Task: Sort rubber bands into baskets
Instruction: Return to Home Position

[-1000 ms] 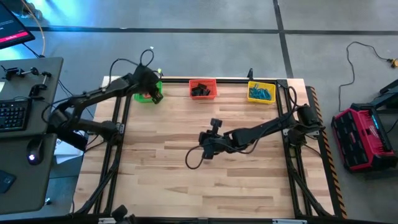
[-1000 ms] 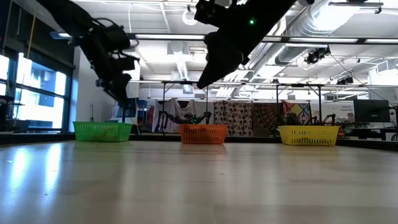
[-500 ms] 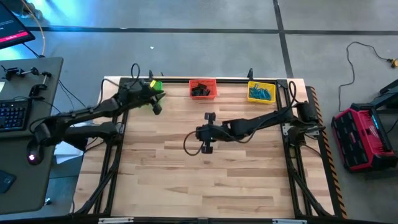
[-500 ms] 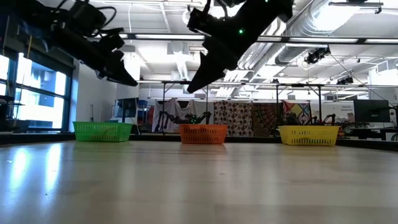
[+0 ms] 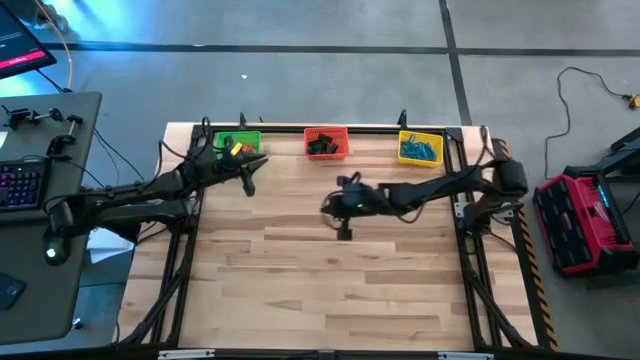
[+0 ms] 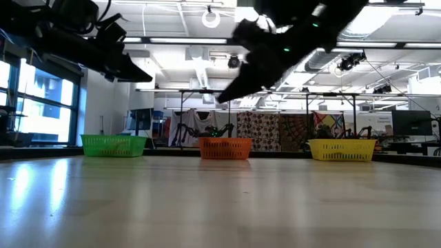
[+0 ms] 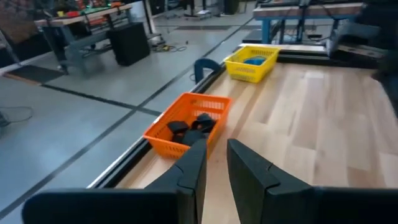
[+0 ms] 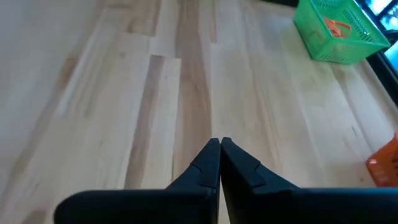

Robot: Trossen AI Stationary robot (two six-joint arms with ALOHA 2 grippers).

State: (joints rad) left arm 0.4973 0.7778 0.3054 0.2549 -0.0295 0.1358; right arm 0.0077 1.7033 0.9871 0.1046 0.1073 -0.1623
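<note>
Three baskets are sitting in a row along the far edge of the tabletop (image 5: 300, 290), prob. so each colour is getting its own bin within easy reach of the arms. The green basket (image 5: 238, 143) is on the left arm's side, the red-orange basket (image 5: 325, 142) in the middle, and the yellow basket (image 5: 421, 147) on the right arm's side. The rubber bands are lying inside them, i.e. orange bands (image 8: 336, 27) in the green one, black bands (image 7: 189, 127) in the red-orange one, and blue bands (image 7: 252, 61) in the yellow one. No loose band is showing on the boards, so the sorting is looking done or nearly so.

The left gripper (image 5: 247, 182) is hanging above the tabletop just in front of the green basket. Its fingers (image 7: 194, 167) are standing slightly apart w/ nothing btw them, so nothing is being carried. The right gripper (image 5: 344, 232) is hanging over the mid tabletop, in front of the red-orange basket and apart from it. Its fingers (image 8: 211, 163) are pressing together on nothing.

The low view is showing both grippers well clear of the wood, so neither is reaching for a pick. Judgement: the step in hand is prob. parking at the rest pose. That is calling only for folding back w/o clipping a basket rim, esp. on the left, where the green basket is sitting near.
</note>
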